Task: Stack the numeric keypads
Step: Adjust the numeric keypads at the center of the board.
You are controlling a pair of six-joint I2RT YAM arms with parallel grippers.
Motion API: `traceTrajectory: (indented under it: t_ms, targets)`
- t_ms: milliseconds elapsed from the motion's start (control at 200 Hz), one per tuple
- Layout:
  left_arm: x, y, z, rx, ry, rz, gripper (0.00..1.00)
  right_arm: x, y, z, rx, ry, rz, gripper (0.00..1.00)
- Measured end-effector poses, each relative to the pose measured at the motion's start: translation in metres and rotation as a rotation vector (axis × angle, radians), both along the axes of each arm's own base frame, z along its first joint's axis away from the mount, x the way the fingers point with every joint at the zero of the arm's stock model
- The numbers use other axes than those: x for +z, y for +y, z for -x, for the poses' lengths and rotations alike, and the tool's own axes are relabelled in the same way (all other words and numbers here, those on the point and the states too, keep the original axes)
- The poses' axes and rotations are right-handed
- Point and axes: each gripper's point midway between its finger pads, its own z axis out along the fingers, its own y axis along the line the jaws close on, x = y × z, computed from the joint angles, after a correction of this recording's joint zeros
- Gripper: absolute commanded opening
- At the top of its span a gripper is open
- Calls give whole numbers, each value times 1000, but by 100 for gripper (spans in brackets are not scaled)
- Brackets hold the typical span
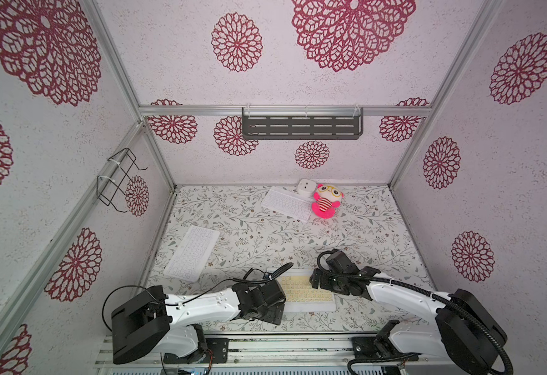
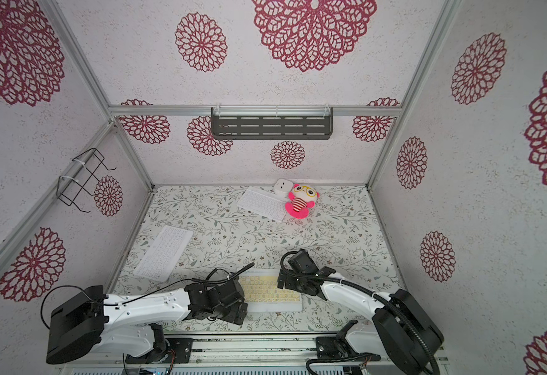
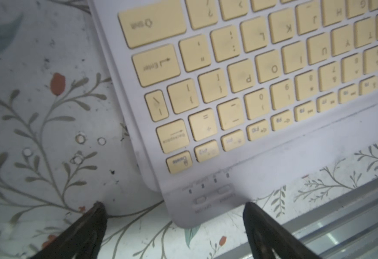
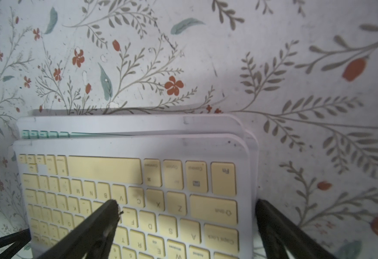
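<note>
A pale-yellow-keyed numeric keypad lies on top of a pile at the front middle of the table. In the right wrist view it covers a mint-green-keyed keypad, and further white frame edges show beneath. An all-white keypad lies at the left, and another lies at the back. My left gripper hangs open over the pile's left corner. My right gripper is open over its right end, with one finger above the keys. Neither holds anything.
A pink plush toy and a small white cube sit by the back keypad. A dark shelf hangs on the back wall and a wire rack on the left wall. A metal rail runs along the front.
</note>
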Motion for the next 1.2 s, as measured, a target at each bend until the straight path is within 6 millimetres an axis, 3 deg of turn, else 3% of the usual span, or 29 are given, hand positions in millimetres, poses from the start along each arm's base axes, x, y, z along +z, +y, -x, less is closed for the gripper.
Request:
traceTrajectory:
  t_ms: [575,1201]
  targets:
    - [-5,7,-11,-22,-50,-111,86,0,-1,3,5,6,5,99]
    - [-2,4,-11,-32,-71,-107,93,27,-6,-6,26,-60,62,99]
